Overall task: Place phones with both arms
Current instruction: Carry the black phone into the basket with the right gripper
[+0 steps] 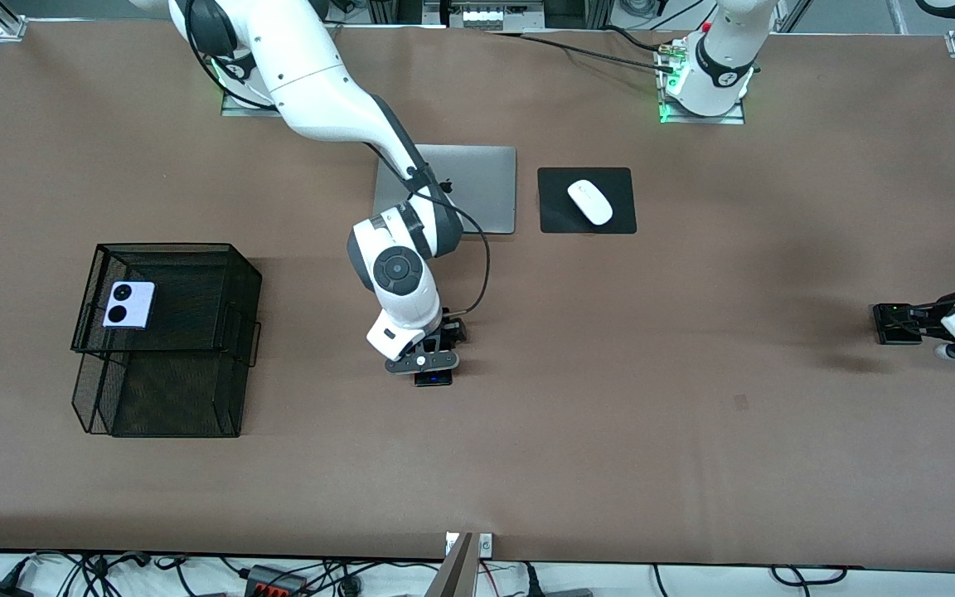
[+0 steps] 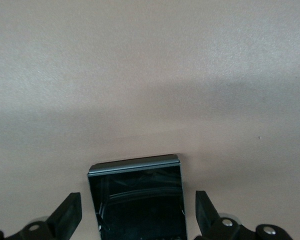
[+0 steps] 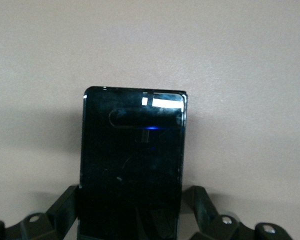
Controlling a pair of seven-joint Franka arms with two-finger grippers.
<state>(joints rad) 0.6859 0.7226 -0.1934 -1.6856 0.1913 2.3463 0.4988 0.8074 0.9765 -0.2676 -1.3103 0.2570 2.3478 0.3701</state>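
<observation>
Both grippers' jaws stand wide, holding nothing: right gripper straddles the long black phone, left gripper the black flip phone, bare counter around both.

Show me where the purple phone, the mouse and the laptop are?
Purple phone [image 1: 129,304], front view, middle of its back, atop the mesh basket.
Mouse [image 1: 590,201], front view, middle of its white shell.
Laptop [image 1: 482,189], front view, bare lid beside the arm.

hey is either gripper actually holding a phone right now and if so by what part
Nothing is held. The right gripper is open around the long black phone, the left gripper open around the small black phone; both phones lie on the table.
</observation>
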